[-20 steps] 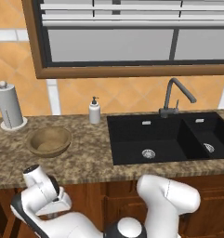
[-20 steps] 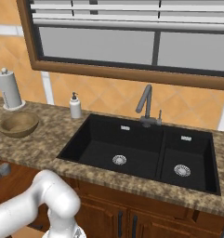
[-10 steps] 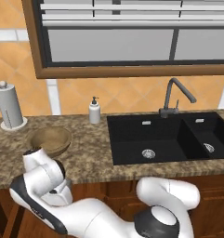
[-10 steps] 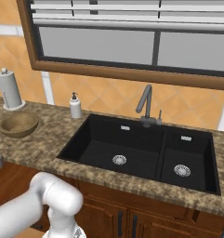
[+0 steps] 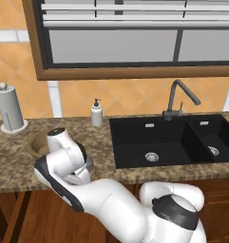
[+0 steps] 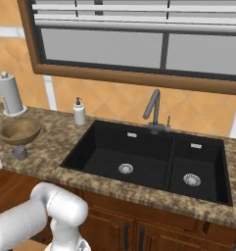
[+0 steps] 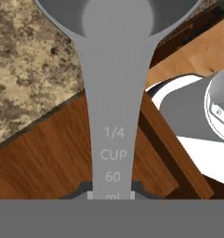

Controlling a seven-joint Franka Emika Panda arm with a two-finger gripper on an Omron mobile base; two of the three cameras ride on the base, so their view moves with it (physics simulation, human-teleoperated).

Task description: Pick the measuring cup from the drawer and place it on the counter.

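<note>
Hand view: gripper (image 7: 111, 195) clamps the measuring cup (image 7: 114, 93), marked 1/4, over the counter (image 7: 29, 69).

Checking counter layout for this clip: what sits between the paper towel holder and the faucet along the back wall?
In the right base view, a white soap dispenser stands on the counter between the paper towel holder and the faucet; the rest of that stretch is bare granite.

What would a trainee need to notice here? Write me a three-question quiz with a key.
1. True or false: the claw is shut on the measuring cup, gripping its handle.
2. What is printed on that handle? A) 1/4 cup, 60 ml B) 1/2 cup, 120 ml C) 1 cup, 240 ml
3. Fill in: the soap dispenser stands on the counter between the paper towel roll and the black ____.

Key: 1 true; 2 A; 3 sink.
</note>
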